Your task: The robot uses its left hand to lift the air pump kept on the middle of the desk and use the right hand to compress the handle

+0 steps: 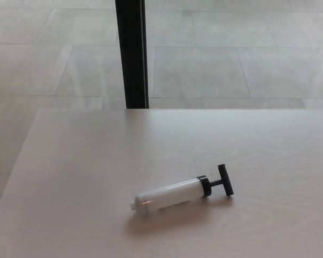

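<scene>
- Floor (pixel 231 64): pale tiles with grey seams, filling the upper part of the head view beyond the far edge of the counter.
- Counter (pixel 86 177): one, pale wood grain, matte. It carries a single object.
- Post (pixel 132 54): one, dark and upright, standing behind the counter's far edge, a little left of centre.
- Air pump (pixel 172 194): one. It lies on its side on the counter, right of centre and toward the near edge, tilted slightly, nozzle end to the left, handle end to the right. It rests flat, not lifted.
- Barrel: a white cylinder, smooth with a slight sheen. Judged light, rigid plastic, somewhat slippery, and liable to roll if nudged from the side. The mid-barrel looks like the best place for the left hand to wrap, clear of the collar.
- Collar (pixel 204 186): one, a dark ring where the barrel ends.
- Handle (pixel 225 179): one, a dark T-bar on a short rod, close to the collar, so the plunger looks mostly pushed in. That fits either a pump already compressed and set down, or one resting as stored; this view cannot separate the two.
- Nozzle (pixel 133 205): one small white tip at the left end.
- Hands: neither the left nor the right is in view, so their state cannot be told.
</scene>
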### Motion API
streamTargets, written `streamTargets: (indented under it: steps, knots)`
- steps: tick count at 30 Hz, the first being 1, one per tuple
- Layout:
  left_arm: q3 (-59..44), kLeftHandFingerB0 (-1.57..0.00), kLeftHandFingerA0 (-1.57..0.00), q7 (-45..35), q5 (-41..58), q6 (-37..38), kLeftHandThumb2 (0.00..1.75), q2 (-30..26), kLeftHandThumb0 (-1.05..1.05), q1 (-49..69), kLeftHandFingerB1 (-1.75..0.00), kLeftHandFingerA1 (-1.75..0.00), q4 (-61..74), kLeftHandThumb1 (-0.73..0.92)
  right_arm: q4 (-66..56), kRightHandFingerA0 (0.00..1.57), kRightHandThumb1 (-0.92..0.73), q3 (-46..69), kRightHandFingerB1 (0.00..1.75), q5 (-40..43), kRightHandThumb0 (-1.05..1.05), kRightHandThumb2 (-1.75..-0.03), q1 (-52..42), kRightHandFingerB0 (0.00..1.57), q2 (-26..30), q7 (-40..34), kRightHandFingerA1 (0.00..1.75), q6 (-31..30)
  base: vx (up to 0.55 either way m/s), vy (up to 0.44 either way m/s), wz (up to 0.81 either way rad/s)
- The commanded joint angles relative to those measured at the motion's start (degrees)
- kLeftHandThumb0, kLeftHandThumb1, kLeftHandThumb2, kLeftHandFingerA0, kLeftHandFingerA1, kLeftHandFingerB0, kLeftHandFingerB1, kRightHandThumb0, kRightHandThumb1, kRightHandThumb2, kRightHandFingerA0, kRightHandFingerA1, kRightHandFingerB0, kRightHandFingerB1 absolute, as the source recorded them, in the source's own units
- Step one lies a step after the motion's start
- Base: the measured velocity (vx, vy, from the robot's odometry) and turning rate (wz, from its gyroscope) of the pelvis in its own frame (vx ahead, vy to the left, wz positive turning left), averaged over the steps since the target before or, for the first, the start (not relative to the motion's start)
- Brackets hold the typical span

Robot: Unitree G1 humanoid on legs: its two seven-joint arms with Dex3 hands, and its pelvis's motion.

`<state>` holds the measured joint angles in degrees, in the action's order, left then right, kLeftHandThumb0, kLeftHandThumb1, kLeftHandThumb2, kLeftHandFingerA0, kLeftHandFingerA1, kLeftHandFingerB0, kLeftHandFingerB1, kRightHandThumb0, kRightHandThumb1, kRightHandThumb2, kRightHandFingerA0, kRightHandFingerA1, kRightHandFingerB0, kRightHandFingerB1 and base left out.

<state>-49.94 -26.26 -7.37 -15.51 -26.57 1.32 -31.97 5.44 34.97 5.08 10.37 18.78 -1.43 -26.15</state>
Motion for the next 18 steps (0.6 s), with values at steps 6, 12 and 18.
streamTargets:
  steps: [6,12,18]
  knots:
    - [-30.6,-0.23,-0.32,6.0,29.8,14.0,0.65,-6.2,-0.8,6.4,-0.33,-0.46,-34.9,0.82,31.2,0.27,-0.92,14.2,0.36,4.3,-0.82,-0.72,-12.0,0.14,11.8,2.2,0.59,18.2,0.0,0.0,0.0]
    - [-20.8,-0.24,-0.34,6.9,18.8,13.4,0.76,-4.1,-0.88,8.6,-0.37,-0.48,-35.5,0.7,34.6,0.24,-0.76,18.7,0.41,8.1,-0.78,-1.1,-13.2,0.07,6.3,-1.1,0.59,21.7,0.0,0.0,0.0]
    - [-14.8,-0.12,-0.36,5.8,15.4,13.7,1.06,-4.6,-0.75,10.0,-0.43,-0.6,-37.7,0.61,41.7,0.31,-0.74,19.1,0.42,8.7,-0.77,-1.11,-13.2,0.04,5.6,0.7,0.65,25.9,0.0,0.0,0.0]
